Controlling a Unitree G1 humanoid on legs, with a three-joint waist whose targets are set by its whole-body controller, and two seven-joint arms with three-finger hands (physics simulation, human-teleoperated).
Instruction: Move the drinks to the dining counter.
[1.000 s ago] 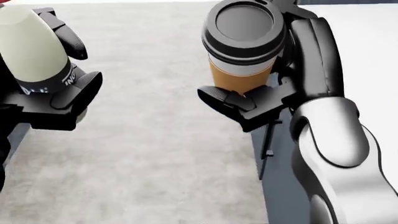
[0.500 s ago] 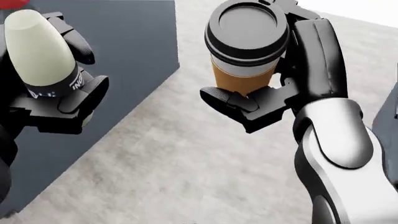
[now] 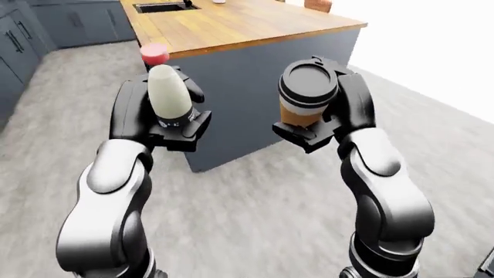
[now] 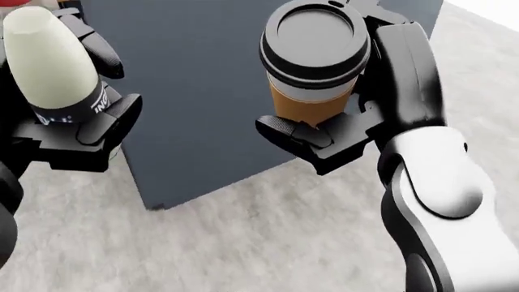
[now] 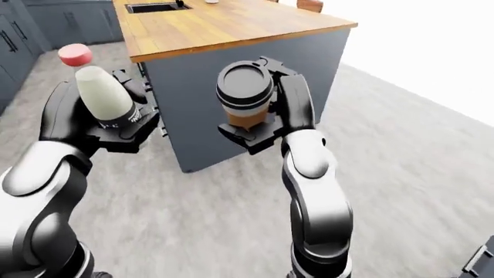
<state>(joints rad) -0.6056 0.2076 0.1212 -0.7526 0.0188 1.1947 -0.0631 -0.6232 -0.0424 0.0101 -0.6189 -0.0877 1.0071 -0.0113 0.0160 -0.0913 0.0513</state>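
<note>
My left hand point(image 3: 166, 113) is shut on a cream-white bottle point(image 3: 168, 95) with a red cap point(image 3: 154, 54) and a black label, held upright at chest height. In my right hand point(image 3: 324, 113), also shut, stands an orange paper coffee cup point(image 3: 307, 95) with a black lid, upright. The head view shows both from close: the bottle point(image 4: 50, 64) at its left, the cup point(image 4: 314, 64) at its centre. Beyond both hands stands the island counter with a wooden top point(image 3: 231, 23) and dark blue-grey sides point(image 3: 255, 87).
A sink point(image 3: 162, 7) is set in the far end of the wooden top, with small objects near it. Dark cabinets point(image 3: 19, 40) line the left side of the eye views. Pale grey floor point(image 3: 255, 202) spreads below; a bright white area lies right of the island.
The whole picture has shifted as the camera turned: the island's dark side now fills the head view behind both hands, where a second ago floor showed. Both hands keep their drinks.
</note>
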